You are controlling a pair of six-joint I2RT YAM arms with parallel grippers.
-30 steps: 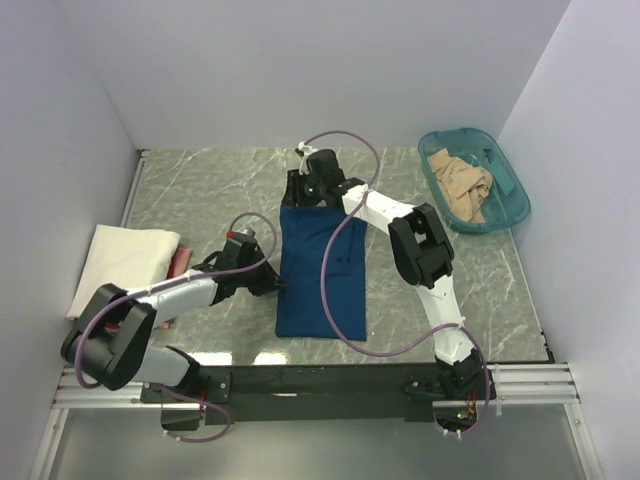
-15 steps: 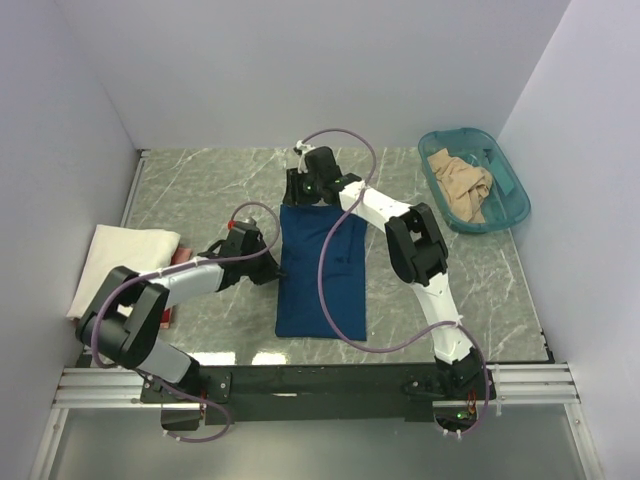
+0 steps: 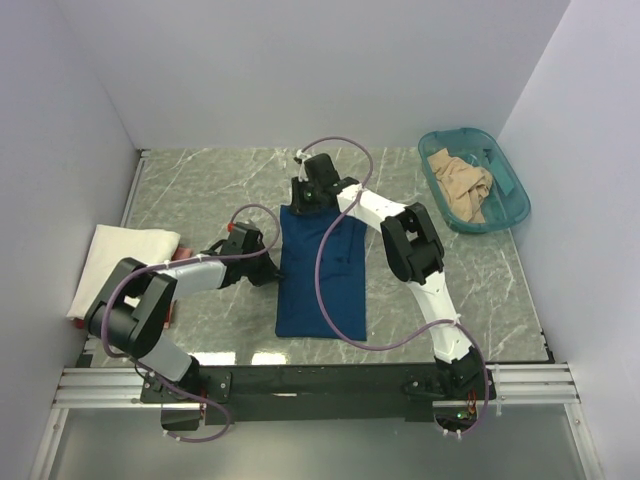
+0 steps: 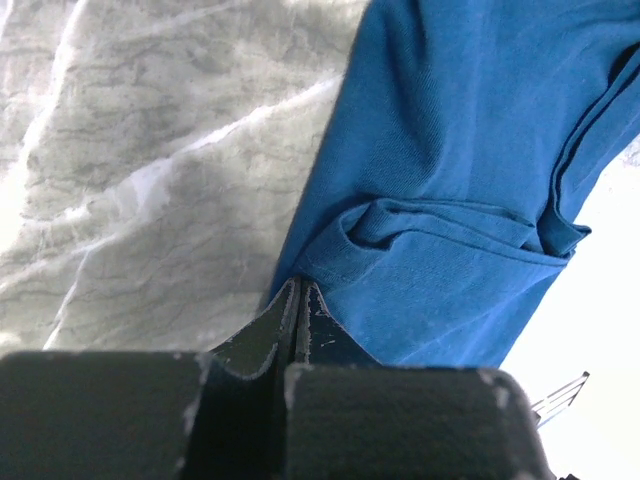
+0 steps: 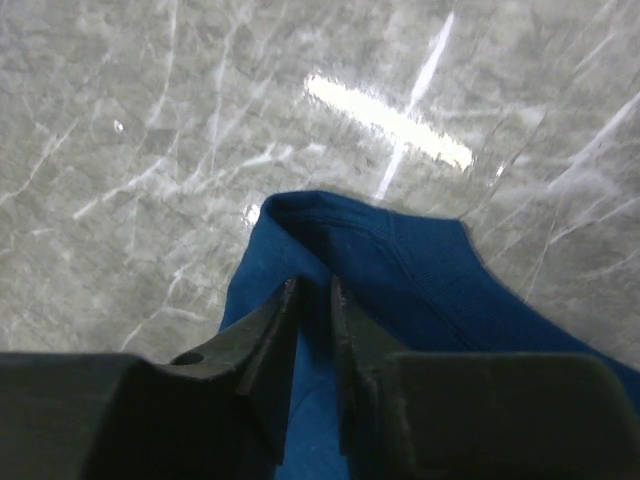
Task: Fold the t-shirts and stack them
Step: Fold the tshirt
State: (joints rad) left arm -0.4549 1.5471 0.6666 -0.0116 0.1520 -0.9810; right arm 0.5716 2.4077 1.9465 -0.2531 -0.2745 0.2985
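The navy blue t-shirt (image 3: 322,275) lies flat as a long folded strip in the middle of the table. My left gripper (image 3: 272,270) is at its left edge, jaws shut with the hem pinched at the tips (image 4: 298,287); the cloth (image 4: 460,170) puckers there. My right gripper (image 3: 303,205) is at the shirt's far edge, jaws nearly together with a fold of navy cloth (image 5: 400,270) between them (image 5: 312,285). The cream-white t-shirt (image 3: 125,262) lies folded at the left. The tan-beige t-shirt (image 3: 462,185) is crumpled in the teal tub.
The teal translucent tub (image 3: 517,200) stands at the far right by the wall. A small red-pink item (image 3: 180,262) lies beside the cream shirt. Purple cables loop over both arms above the navy shirt. White walls close three sides of the grey marble table (image 3: 210,190).
My left arm's elbow has swung up and right, and the left gripper has shifted slightly toward the far side along the shirt's left edge. The right gripper has barely moved. The shirt lies the same.
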